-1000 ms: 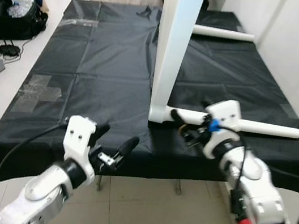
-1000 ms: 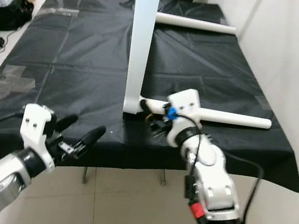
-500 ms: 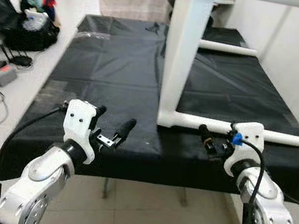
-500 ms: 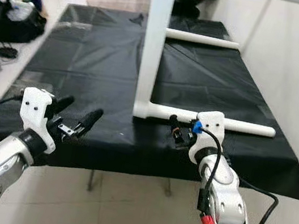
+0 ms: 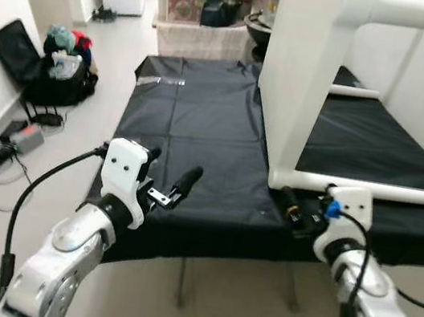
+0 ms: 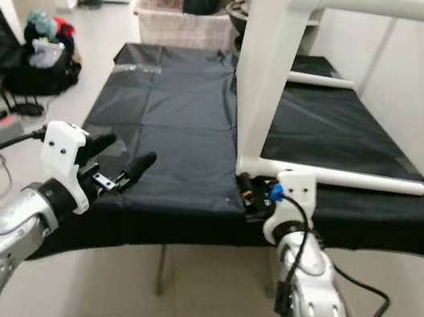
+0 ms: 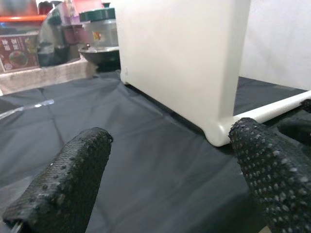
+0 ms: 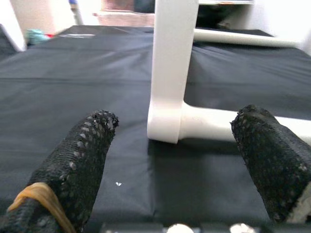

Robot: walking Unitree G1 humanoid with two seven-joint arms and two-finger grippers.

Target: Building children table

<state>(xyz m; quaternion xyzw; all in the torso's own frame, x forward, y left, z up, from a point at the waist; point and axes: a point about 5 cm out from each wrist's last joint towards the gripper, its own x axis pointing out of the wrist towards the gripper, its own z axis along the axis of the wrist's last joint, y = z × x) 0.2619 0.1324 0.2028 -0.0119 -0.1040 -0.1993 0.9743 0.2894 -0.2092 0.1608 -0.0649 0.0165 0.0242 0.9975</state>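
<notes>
1. White children's table frame (image 6: 261,69) stands on the black-covered work table (image 6: 162,118), its flat panel upright, a round white rail (image 6: 355,180) running from its foot along the near edge.
2. Right gripper (image 8: 180,160): fingers spread wide, holding nothing, just short of the panel's foot corner.
3. Left gripper (image 5: 165,186): fingers apart, empty, over the cloth's near edge, left of the panel.
4. Step looks like backing off from the frame; next move probably means drawing further away from the rail and panel base.
5. A second white rail (image 6: 319,80) lies further back.
6. Room: tiled floor, black bag (image 5: 51,71) with clothes, cables, boxes at the far end.
</notes>
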